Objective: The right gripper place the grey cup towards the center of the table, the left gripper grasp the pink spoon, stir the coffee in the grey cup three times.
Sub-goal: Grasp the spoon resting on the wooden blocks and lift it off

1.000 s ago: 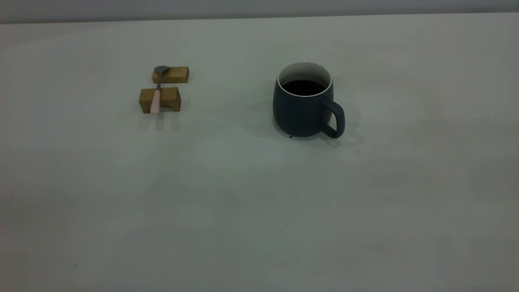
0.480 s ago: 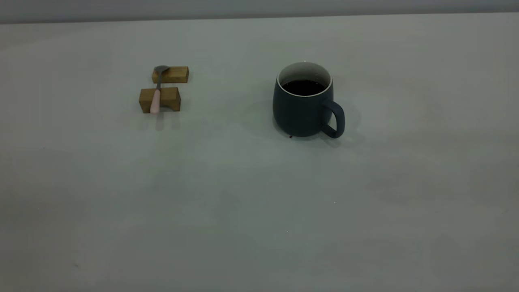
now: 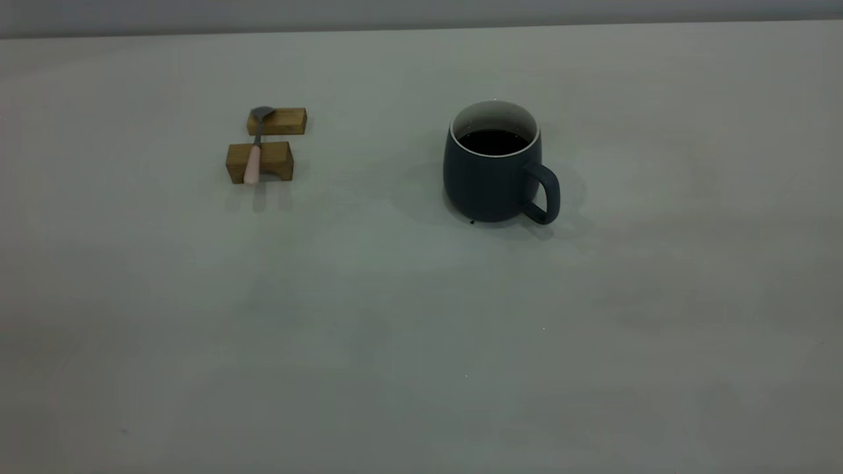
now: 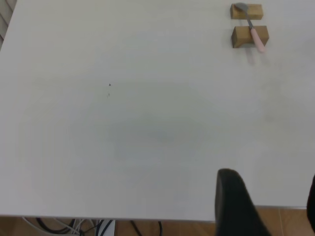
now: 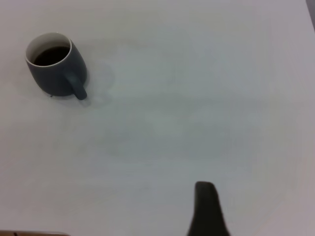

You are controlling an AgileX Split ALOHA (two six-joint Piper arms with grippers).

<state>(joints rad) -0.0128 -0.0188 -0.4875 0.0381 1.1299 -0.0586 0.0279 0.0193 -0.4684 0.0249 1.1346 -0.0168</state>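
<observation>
Pale grey-white, matte and evenly lit, the table fills nearly the whole exterior view, with only a thin band of grey wall along the far edge at twelve o'clock. The grey cup stands upright a little toward two o'clock from the picture's middle, its loop handle pointing to about four o'clock, and the coffee lies dark and glossy below the white inner wall. Well apart from it, out toward ten o'clock, the pink spoon rests across two wooden blocks, its grey bowl on the farther block and its pink handle on the nearer one. Neither arm appears in this view.

From the left wrist camera the same pale surface spreads out, bearing two tiny dark specks. The spoon on its blocks sits far off. One dark finger of the left gripper shows, another just at the picture's edge, the two set apart with nothing between them. Past the table's edge, brown floor and a few cables can be seen.

From the right wrist camera the cup stands well away from the right gripper, of which only one dark finger shows, so whether its jaws are apart or together cannot be told.
</observation>
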